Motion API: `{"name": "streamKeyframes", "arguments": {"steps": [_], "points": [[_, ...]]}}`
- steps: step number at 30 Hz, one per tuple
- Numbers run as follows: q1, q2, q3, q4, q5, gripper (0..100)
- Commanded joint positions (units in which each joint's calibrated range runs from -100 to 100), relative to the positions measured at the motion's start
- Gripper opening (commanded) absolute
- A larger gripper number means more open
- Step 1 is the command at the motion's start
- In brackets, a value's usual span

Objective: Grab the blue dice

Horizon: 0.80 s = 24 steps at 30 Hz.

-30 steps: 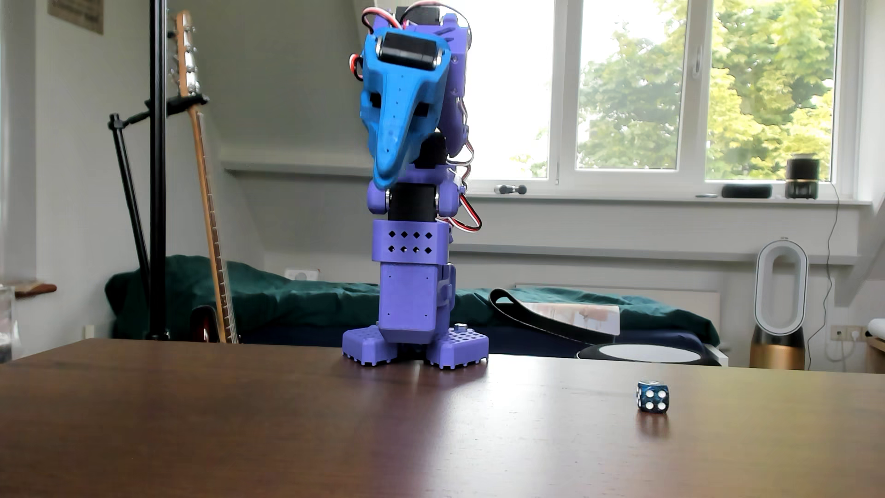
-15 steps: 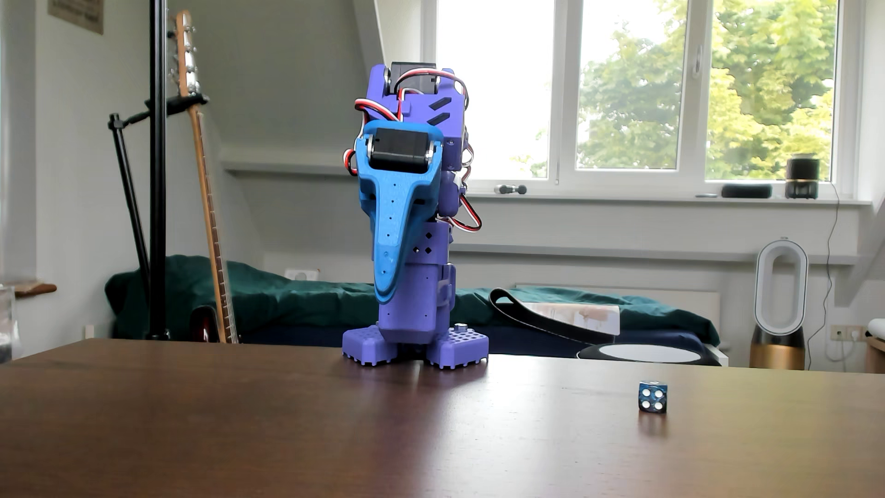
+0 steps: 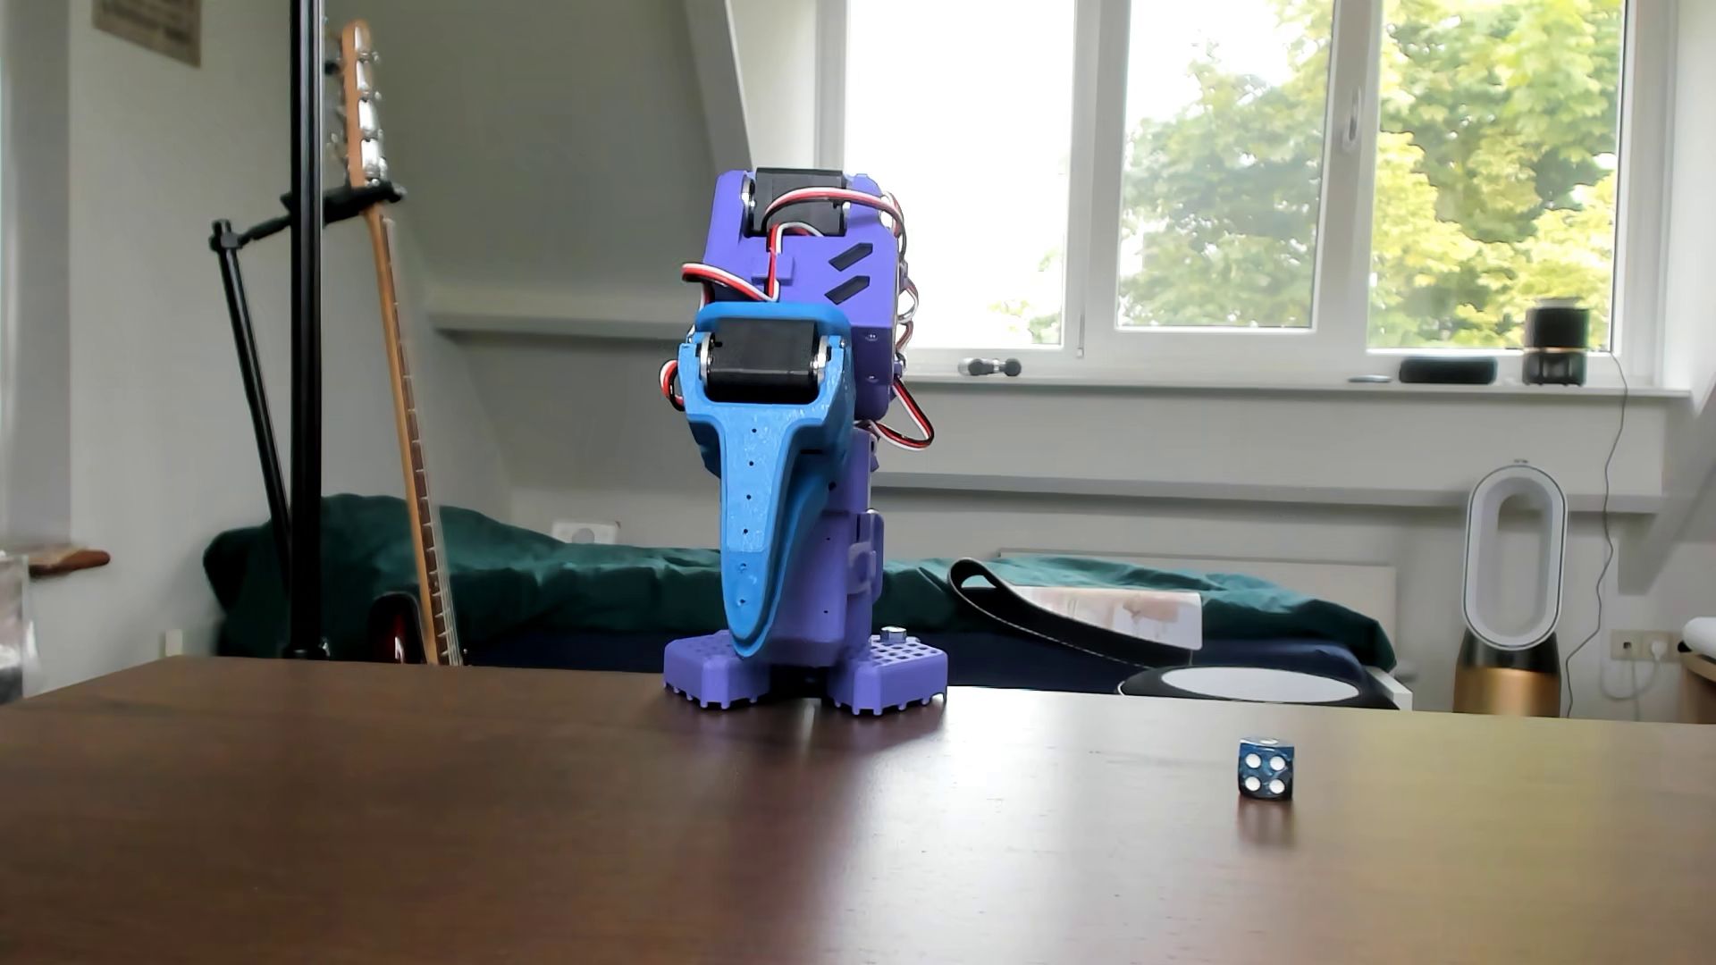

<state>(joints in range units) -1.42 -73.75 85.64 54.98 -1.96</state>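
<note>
The gripper (image 3: 754, 640) hangs with its tip pointing down, just in front of the purple arm's (image 3: 806, 278) base (image 3: 887, 682) at the far edge of the table (image 3: 557, 835). Only its bright blue finger (image 3: 766, 520) faces the camera, seen face-on, with a black motor (image 3: 763, 362) set in its wide upper end. The second finger is hidden behind it, so I cannot tell whether the gripper is spread or closed; nothing shows at its tip. The tip hangs low, about level with the base plate, though from this low angle it is hard to say if it touches the table.

The blue dice (image 3: 1265, 768) sits on the table well apart from the gripper, off to the right of it in this view and nearer the camera. It rests flat, and the face turned to the camera shows four white pips. A dim reflection of it lies on the glossy wood just below.

Behind the gripper, red, white and black wires (image 3: 905, 413) loop around the arm. To the left of the gripper, farther back, a guitar (image 3: 399, 371) stands beside a black stand (image 3: 305, 325).
</note>
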Motion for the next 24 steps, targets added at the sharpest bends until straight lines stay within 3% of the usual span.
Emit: {"name": "streamKeyframes", "arguments": {"steps": [1,8,24], "points": [[-0.05,-4.49,1.43,-7.48,-1.30,1],[1.34,-20.73,13.99,-12.95,-1.09,1],[1.59,-23.99,13.81,-5.60,-1.19,2]]}}
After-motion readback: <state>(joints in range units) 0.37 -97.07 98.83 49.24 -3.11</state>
